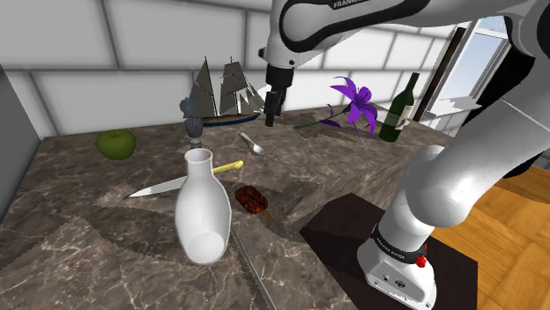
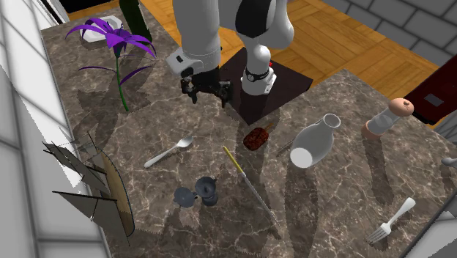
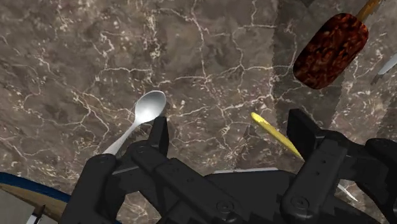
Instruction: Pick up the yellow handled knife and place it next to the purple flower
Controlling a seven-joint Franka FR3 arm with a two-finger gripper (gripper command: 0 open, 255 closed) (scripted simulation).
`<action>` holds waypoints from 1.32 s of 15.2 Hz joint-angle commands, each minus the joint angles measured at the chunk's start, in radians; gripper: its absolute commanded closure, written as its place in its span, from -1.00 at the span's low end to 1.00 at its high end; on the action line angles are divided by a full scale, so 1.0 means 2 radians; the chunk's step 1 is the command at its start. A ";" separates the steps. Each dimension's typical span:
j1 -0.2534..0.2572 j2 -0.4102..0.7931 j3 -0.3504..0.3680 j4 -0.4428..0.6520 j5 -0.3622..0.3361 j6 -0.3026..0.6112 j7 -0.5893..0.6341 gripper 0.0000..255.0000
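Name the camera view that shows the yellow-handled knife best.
The second exterior view: the knife lies uncovered from yellow handle to blade tip. In the shoulder view the white vase hides its middle, leaving the handle's end and the blade. The wrist view catches part of the yellow handle, beside the open hand.

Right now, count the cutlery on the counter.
At least 4: the knife beside the white vase, the spoon between knife and flower, the fork near the counter edge, and what looks like another knife's blade by the vase. More may be hidden.
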 commanded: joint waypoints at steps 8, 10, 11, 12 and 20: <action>0.046 0.143 0.029 0.080 0.001 0.057 -0.094 -1.00; 0.055 0.172 0.038 0.099 -0.002 0.065 -0.112 -1.00; 0.059 0.187 0.042 0.108 -0.003 0.069 -0.121 -1.00; 0.064 0.201 0.047 0.117 -0.005 0.073 -0.130 -1.00; 0.100 0.304 0.083 0.190 -0.030 0.096 -0.193 -1.00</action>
